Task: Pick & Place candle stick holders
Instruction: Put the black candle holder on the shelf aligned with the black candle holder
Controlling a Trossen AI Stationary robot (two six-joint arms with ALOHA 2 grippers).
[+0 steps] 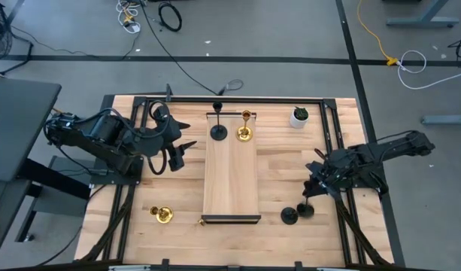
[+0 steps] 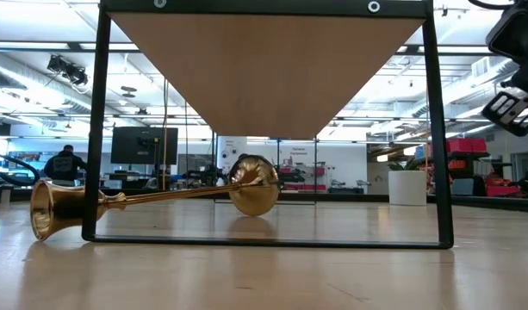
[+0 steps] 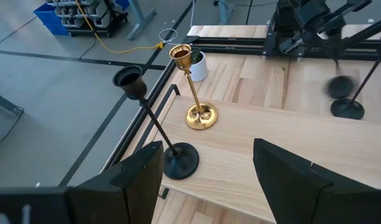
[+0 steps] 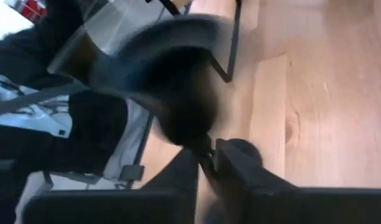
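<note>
From above, a long pale board (image 1: 231, 167) lies down the middle of the tabletop (image 1: 283, 165), with a black candle holder (image 1: 218, 132) and a gold candle holder (image 1: 245, 134) standing at its far end. Another gold holder (image 1: 162, 214) stands on the tabletop near the left front, and two black holders (image 1: 297, 214) sit close together near the right front. A small white pot (image 1: 298, 117) stands at the far right. The left pincer (image 1: 176, 143) hangs just left of the board, its fingers apart and holding nothing. The right pincer (image 1: 311, 190) sits right above the pair of black holders. In the low view, a gold holder (image 2: 152, 200) lies on its side under the raised board (image 2: 265, 65). The left wrist view shows its own two fingers (image 3: 137, 177) spread wide before the black holder (image 3: 156, 130) and gold holder (image 3: 195, 93) on the board. In the right wrist view, the pincer (image 4: 207, 158) appears narrowly closed on the thin stem of a black holder (image 4: 178, 81), though blur makes this uncertain
</note>
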